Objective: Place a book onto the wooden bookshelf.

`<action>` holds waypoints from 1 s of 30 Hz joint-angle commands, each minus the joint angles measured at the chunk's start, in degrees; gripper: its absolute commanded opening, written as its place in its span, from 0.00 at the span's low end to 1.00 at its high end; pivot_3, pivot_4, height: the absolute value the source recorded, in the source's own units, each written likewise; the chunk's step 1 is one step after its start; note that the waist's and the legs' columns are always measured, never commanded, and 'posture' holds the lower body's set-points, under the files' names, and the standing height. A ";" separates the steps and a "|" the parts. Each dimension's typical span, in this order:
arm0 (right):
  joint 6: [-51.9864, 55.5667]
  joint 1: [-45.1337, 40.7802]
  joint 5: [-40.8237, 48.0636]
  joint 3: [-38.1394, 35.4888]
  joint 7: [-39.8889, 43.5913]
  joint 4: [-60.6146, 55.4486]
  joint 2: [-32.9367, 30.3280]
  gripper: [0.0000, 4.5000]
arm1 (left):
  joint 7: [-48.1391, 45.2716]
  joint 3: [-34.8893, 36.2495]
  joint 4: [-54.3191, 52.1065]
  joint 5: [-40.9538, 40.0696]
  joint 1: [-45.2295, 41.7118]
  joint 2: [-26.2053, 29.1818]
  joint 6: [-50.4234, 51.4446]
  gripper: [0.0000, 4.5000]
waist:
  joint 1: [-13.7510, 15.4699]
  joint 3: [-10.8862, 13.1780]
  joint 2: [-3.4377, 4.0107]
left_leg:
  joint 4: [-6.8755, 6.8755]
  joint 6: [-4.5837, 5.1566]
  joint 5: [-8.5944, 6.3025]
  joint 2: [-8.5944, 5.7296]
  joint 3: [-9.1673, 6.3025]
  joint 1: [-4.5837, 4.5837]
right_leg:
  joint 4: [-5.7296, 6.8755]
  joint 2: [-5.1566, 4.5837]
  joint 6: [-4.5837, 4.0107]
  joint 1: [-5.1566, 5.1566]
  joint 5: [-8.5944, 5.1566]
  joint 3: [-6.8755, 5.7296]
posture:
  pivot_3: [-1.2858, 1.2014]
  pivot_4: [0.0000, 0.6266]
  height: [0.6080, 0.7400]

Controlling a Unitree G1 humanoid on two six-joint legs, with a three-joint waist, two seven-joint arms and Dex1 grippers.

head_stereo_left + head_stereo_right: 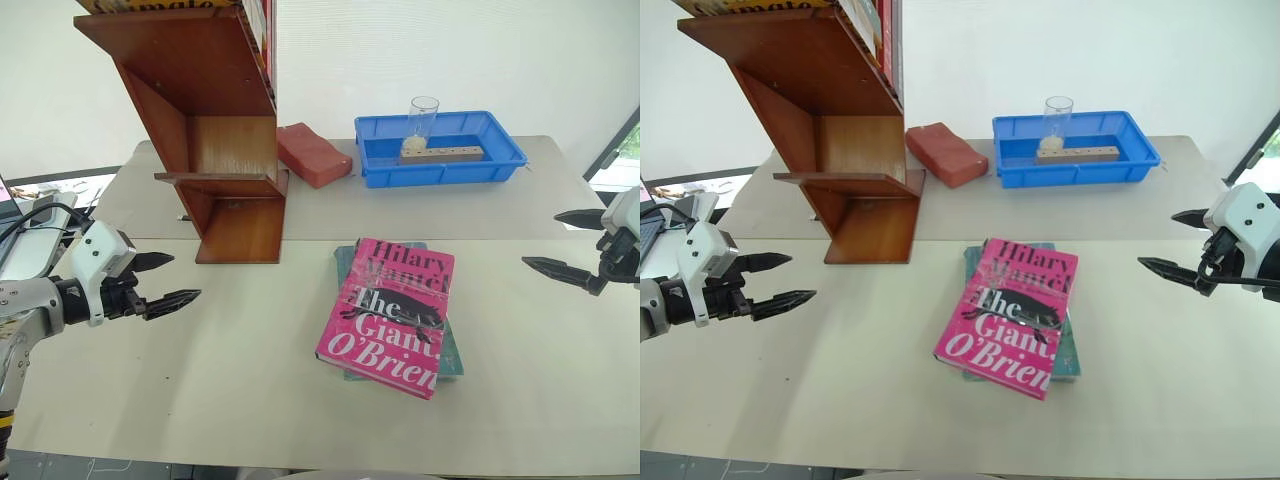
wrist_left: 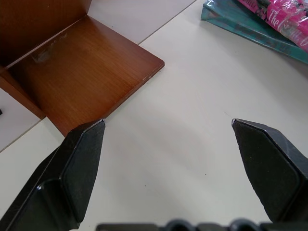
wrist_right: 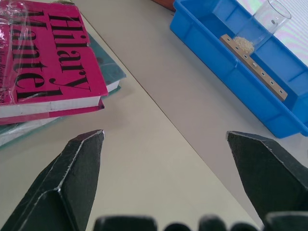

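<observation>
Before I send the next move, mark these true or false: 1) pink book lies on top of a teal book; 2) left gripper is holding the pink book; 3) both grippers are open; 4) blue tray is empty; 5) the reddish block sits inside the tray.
1) True: the pink book rests on the teal book.
2) False: the left gripper hangs empty, apart from the book, near the wooden bookshelf.
3) True: the right gripper is open too.
4) False: the blue tray holds a clear glass and a wooden strip.
5) False: the reddish block lies on the table, between shelf and tray.
</observation>
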 commanded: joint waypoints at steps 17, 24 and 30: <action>0.54 -1.09 -0.96 -1.34 -1.31 -2.27 0.62 1.00 | -4.68 2.68 0.02 -0.59 0.18 -0.83 -7.89 1.00 | -0.01 0.00 0.01 | 0.00 0.00 0.00 0.01 0.02 0.01 | -0.02 0.00 -0.08 0.02 0.05 0.00 | 0.52 0.24 0.22; 0.41 -0.73 -0.44 -1.90 -1.44 -2.96 1.25 1.00 | -3.40 -1.94 1.31 -2.64 -3.70 0.71 4.73 1.00 | -0.04 -0.01 0.01 | 0.01 0.00 0.00 -0.01 0.02 0.02 | -0.01 0.00 -0.03 0.04 0.03 0.00 | 0.52 0.24 0.22; -1.29 2.44 -0.83 -1.98 0.36 -5.64 1.45 0.74 | -2.85 -6.84 -0.10 -11.12 -9.70 -3.81 16.46 1.00 | 0.23 -0.01 0.01 | 0.02 0.00 0.00 -0.01 0.02 0.02 | -0.02 0.01 -0.05 0.10 0.04 0.00 | 0.52 0.24 0.22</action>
